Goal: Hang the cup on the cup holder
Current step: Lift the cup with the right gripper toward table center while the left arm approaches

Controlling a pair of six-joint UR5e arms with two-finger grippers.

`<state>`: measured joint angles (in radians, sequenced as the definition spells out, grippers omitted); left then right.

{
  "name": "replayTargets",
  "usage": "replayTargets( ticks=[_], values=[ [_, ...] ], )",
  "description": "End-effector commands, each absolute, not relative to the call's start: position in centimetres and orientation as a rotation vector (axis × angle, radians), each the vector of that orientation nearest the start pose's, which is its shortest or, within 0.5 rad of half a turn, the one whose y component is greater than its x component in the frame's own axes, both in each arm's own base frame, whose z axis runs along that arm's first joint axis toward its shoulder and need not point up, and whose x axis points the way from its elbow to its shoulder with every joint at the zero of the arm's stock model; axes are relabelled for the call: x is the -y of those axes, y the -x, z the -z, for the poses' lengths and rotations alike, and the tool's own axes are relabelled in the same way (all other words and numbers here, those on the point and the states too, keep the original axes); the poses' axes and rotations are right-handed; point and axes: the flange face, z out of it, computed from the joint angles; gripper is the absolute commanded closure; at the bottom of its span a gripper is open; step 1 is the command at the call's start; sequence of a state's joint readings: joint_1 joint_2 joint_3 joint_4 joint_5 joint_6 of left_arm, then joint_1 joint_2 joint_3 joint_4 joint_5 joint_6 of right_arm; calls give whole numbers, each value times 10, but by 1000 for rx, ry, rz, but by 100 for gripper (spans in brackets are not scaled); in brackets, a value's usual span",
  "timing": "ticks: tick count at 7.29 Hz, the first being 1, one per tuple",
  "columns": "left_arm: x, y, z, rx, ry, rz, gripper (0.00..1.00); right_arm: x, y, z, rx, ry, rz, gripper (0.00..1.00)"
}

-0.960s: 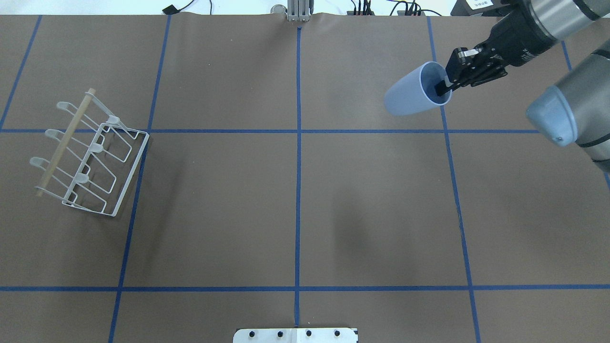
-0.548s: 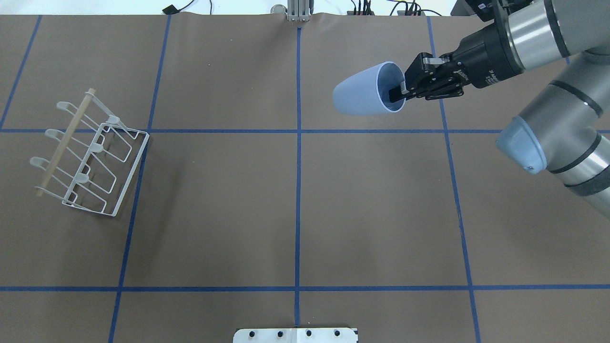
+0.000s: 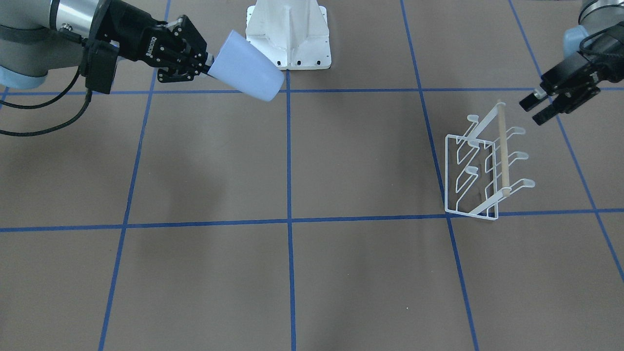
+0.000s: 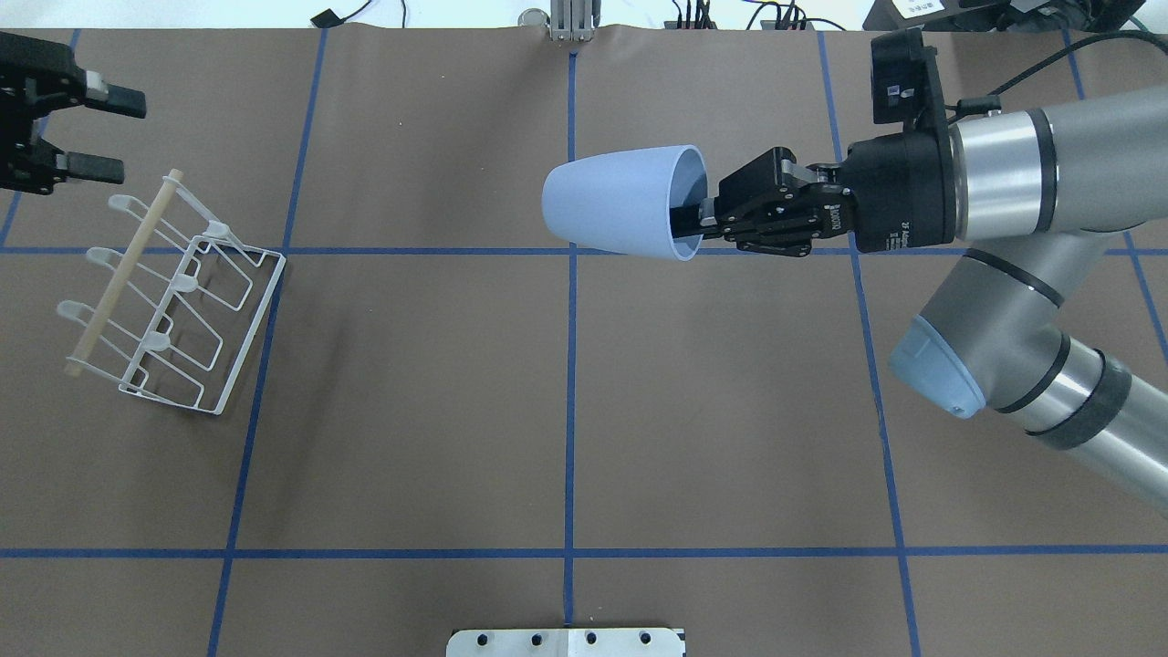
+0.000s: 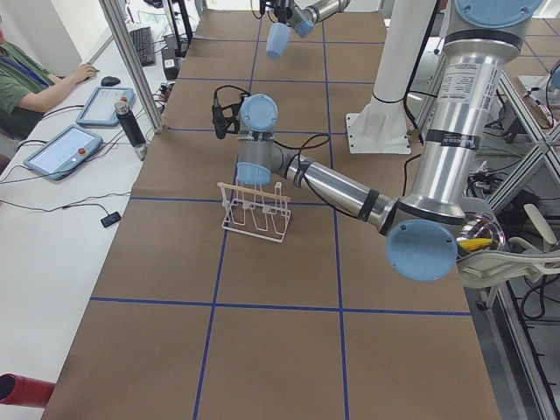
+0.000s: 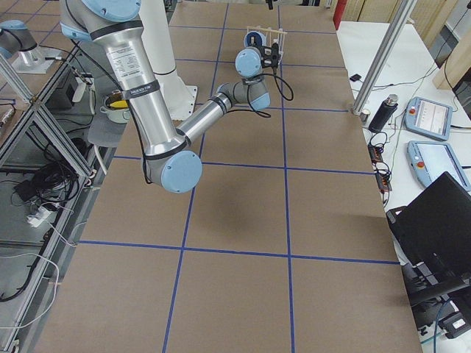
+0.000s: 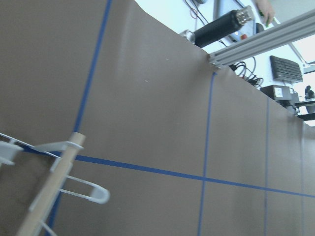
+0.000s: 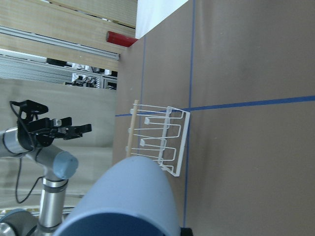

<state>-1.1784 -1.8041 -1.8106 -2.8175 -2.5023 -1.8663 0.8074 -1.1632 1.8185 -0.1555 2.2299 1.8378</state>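
The light blue cup (image 4: 620,214) lies on its side in the air, base pointing left, over the table's middle back. My right gripper (image 4: 689,217) is shut on its rim, with one finger inside the mouth. The cup also shows in the front view (image 3: 248,73) and at the bottom of the right wrist view (image 8: 128,196). The white wire cup holder (image 4: 123,272) with its wooden dowel stands at the far left, also seen in the front view (image 3: 503,148) and the right wrist view (image 8: 183,142). My left gripper (image 4: 123,134) is open and empty, just behind the holder's far end.
The white robot base plate (image 3: 287,34) sits at the table's near edge by the robot. My right arm's elbow (image 4: 940,374) hangs over the right half. An operator's tablets (image 5: 79,149) and a black cylinder (image 5: 131,127) lie past the far edge.
My right gripper has carried the cup leftwards from the back right to the centre line. My left gripper has come into view at the far left by the holder.
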Motion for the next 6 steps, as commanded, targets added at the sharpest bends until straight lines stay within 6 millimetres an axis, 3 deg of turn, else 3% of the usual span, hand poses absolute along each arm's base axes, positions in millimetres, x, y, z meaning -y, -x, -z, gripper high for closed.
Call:
replayTargets(
  ticks=[1,3,4,6],
  values=[
    [443,-206,-211,-1837,20,318,3,388,307,-184,2077,-148,8,100],
    [401,-255,-153,-2022,79,422,3,372,311,-192,2184,-157,16,100],
    [381,-268,-137,-2105,101,499,3,366,311,-197,2224,-171,13,100],
    [368,-283,-125,-2148,117,515,3,361,312,-195,2254,-177,14,100]
  ],
)
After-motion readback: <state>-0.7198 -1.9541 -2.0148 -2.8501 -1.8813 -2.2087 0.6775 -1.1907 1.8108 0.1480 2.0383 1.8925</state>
